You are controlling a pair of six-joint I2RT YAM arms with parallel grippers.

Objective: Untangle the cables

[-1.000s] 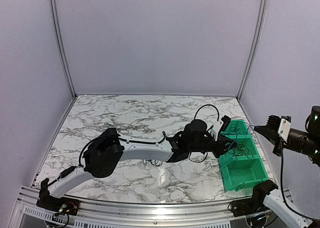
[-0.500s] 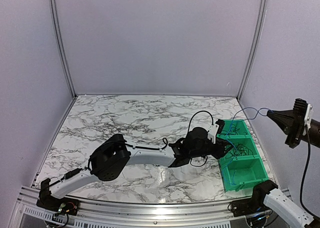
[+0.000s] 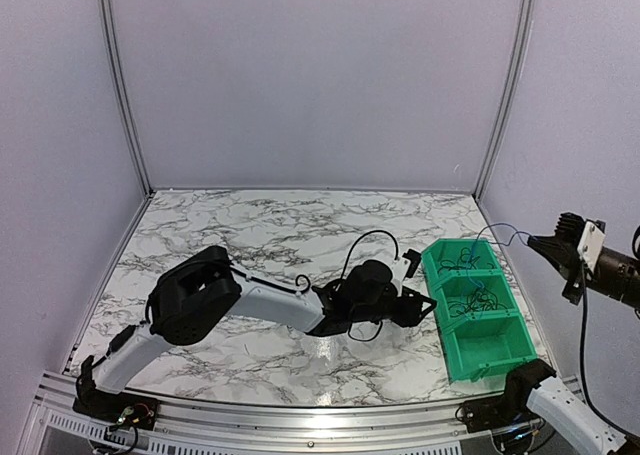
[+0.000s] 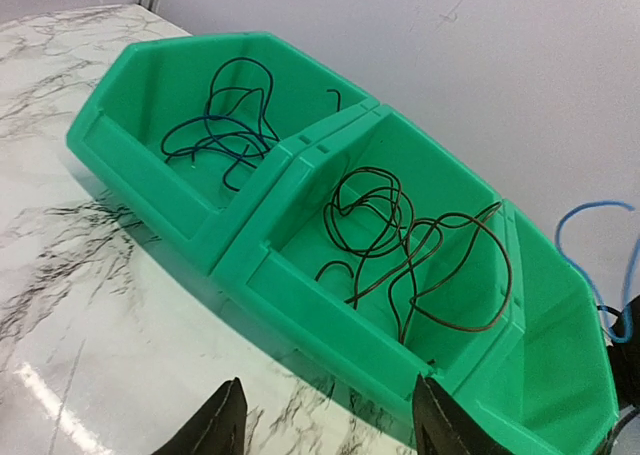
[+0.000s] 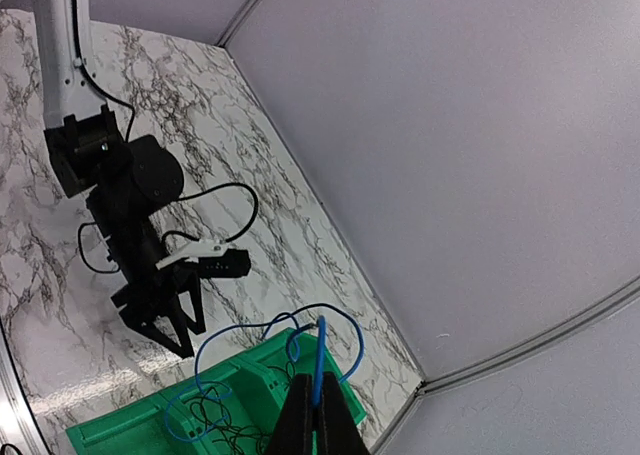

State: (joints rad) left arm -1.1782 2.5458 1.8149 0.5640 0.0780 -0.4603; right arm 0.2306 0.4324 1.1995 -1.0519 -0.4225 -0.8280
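Note:
The cables lie in a green three-part bin (image 3: 490,365). A dark blue cable (image 4: 225,115) fills one end compartment and a black cable (image 4: 420,245) the middle one. A light blue cable (image 3: 505,233) hangs from my right gripper (image 3: 540,243), which is shut on it (image 5: 320,360) high above the bin (image 5: 150,430). My left gripper (image 3: 415,305) hovers just left of the bin over the marble. It is open, with nothing between its fingertips (image 4: 225,420).
The marble table (image 3: 250,235) stretches left of the bin. White walls enclose the back and both sides, with the right wall (image 3: 580,125) close behind the bin. My left arm (image 3: 260,300) lies across the middle of the table.
My left gripper has opened and drawn back leftward from the bin. My right gripper has risen and moved right, pulling the light blue cable up out of the bin.

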